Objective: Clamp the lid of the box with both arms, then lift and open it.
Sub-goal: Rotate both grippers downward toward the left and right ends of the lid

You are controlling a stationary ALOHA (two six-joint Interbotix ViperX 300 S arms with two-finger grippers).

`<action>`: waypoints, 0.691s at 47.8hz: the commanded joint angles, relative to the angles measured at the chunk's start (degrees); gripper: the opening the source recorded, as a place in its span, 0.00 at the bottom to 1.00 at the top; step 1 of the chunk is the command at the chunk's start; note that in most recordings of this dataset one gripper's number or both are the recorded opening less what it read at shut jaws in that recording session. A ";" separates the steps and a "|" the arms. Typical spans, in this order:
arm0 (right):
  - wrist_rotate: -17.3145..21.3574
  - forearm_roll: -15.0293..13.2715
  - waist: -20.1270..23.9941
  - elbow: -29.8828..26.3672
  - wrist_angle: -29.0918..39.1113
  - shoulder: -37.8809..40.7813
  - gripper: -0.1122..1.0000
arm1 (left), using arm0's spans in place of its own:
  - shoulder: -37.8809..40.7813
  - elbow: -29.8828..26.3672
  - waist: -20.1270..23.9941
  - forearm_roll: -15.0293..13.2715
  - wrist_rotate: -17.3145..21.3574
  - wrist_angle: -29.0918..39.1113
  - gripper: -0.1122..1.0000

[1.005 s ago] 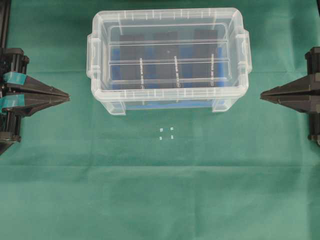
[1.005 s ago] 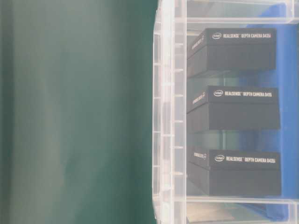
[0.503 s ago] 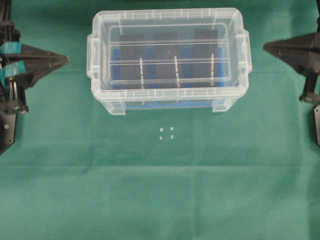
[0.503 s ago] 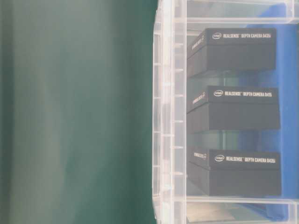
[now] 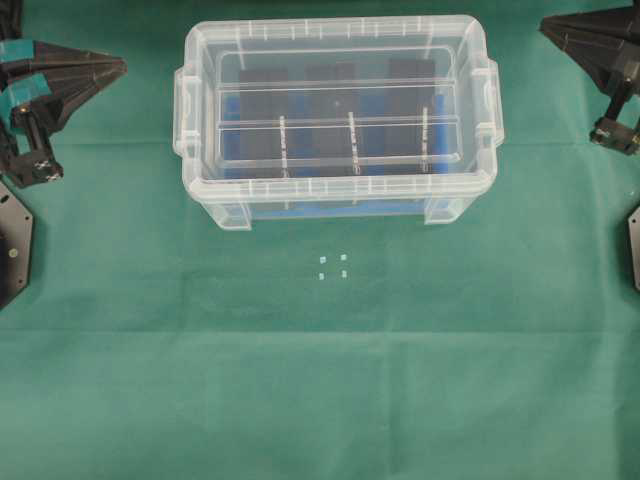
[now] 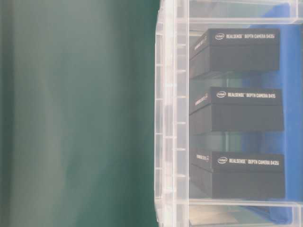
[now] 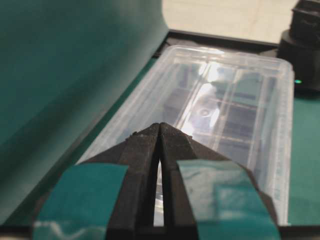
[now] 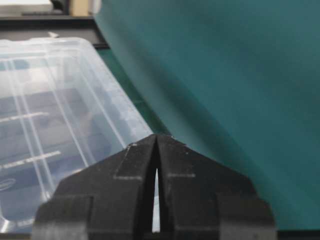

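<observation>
On the green cloth of the bench [image 5: 320,400], nearest the overhead camera, four small white marks [image 5: 333,267] sit in a square just in front of the box [image 5: 335,205]. The box stands toward the far middle of the bench with the lid [image 5: 337,100] lying flat on top, unmoved since a second ago.

Both arms have travelled toward the far edge since the earlier frames: the left end effector [image 5: 118,66], with two teal pads, now points at the box's far-left corner from well apart, and the right end effector [image 5: 546,24] sits near the far-right corner, also apart from the box. In the wrist views each pair of jaws is pressed nearly together, a thin slit between them, holding nothing.

Both arms are cut off by the overhead frame's edges, and neither shows in the table-level view. That view shows three black blocks [image 6: 236,109] inside on the blue floor [image 6: 291,123], the printing legible, and through the ribbed lid overhead their outlines show clearly enough to count.
</observation>
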 commanded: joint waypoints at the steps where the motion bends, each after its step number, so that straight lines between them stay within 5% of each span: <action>1: 0.00 -0.18 -0.53 -1.58 -0.09 0.35 0.10 | 0.44 -1.76 0.70 0.09 0.09 -0.09 0.11; 16: 0.44 -0.09 -0.62 -2.90 8.17 0.35 0.10 | 0.44 -2.37 0.79 0.09 -0.35 5.63 0.11; 33: 0.97 -0.09 -0.62 -6.86 29.88 1.67 0.10 | 0.44 -6.86 0.79 0.09 -2.46 27.69 0.11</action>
